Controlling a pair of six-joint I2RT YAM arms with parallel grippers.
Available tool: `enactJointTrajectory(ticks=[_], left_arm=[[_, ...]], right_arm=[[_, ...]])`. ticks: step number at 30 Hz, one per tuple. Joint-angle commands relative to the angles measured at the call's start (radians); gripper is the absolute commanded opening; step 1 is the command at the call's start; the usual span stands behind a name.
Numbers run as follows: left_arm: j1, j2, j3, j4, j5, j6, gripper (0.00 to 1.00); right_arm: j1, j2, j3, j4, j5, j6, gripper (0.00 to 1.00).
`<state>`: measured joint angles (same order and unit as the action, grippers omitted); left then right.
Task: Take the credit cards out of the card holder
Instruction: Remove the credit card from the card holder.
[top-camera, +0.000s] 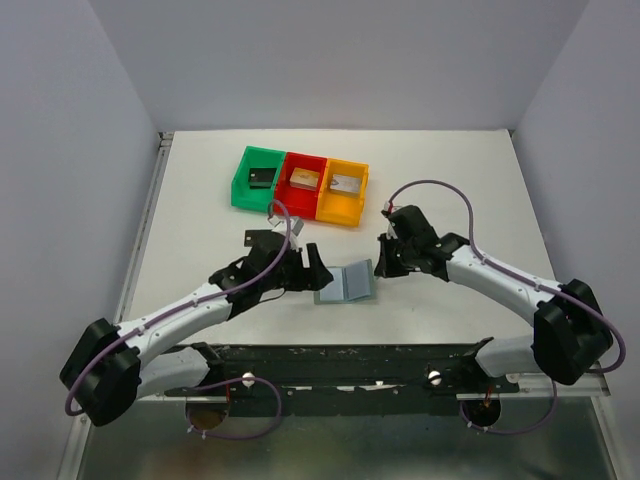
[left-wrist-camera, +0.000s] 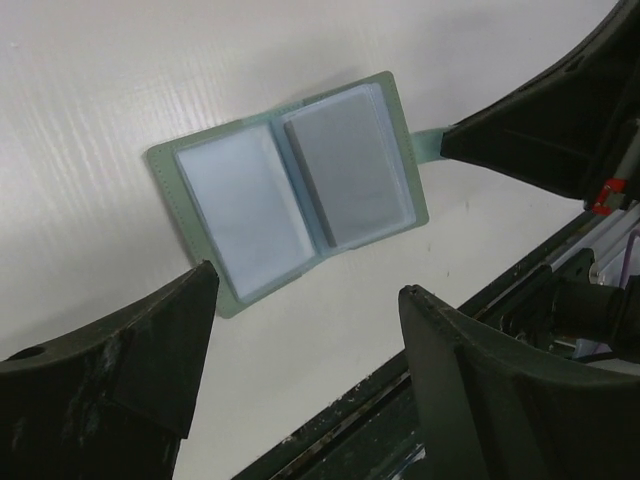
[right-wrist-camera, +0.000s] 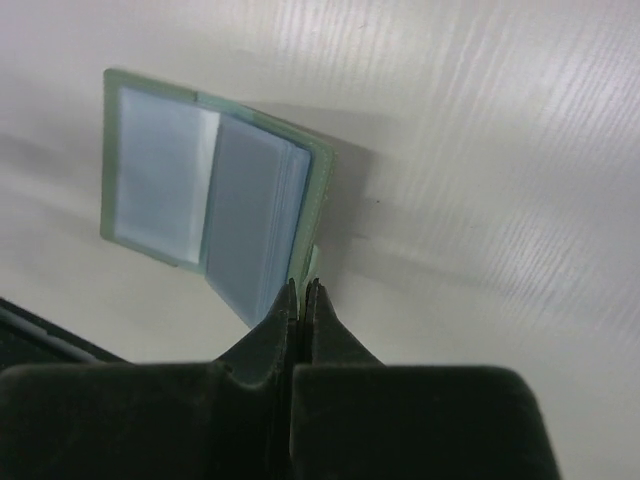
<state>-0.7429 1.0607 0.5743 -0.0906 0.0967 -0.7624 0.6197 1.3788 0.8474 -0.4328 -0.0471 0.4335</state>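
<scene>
The grey-green card holder (top-camera: 345, 284) lies open on the white table, its pale blue pockets facing up. It also shows in the left wrist view (left-wrist-camera: 290, 195) and the right wrist view (right-wrist-camera: 200, 200). A grey card face (left-wrist-camera: 350, 165) shows through the right-hand pocket stack; a dark card lies loose on the table. My right gripper (top-camera: 381, 262) (right-wrist-camera: 302, 285) is shut on the holder's closing tab (right-wrist-camera: 312, 262) and holds the right flap tilted up. My left gripper (top-camera: 312, 268) (left-wrist-camera: 306, 285) is open and empty, just off the holder's left edge.
Green (top-camera: 258, 178), red (top-camera: 303, 183) and orange (top-camera: 343, 190) bins stand in a row behind the holder, each with a flat card inside. A black rail (top-camera: 350, 355) runs along the table's near edge, close below the holder.
</scene>
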Motion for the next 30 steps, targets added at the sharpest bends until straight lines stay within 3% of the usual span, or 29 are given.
enactJointTrajectory(ticks=[1, 6, 17, 30], left_arm=[[-0.029, 0.096, 0.056, 0.058, 0.001, 0.044, 0.81], [-0.042, 0.223, 0.114, 0.078, 0.021, 0.071, 0.68], [-0.064, 0.410, 0.234, 0.080, 0.055, 0.107, 0.68], [-0.082, 0.504, 0.279, 0.123, 0.115, 0.109, 0.73]], right_arm=[[-0.005, -0.052, -0.034, 0.028, -0.137, -0.049, 0.00], [-0.005, -0.084, -0.053, 0.046, -0.181, -0.062, 0.00], [-0.005, -0.129, -0.048, 0.043, -0.181, -0.101, 0.00], [-0.005, -0.147, -0.027, 0.057, -0.246, -0.099, 0.00]])
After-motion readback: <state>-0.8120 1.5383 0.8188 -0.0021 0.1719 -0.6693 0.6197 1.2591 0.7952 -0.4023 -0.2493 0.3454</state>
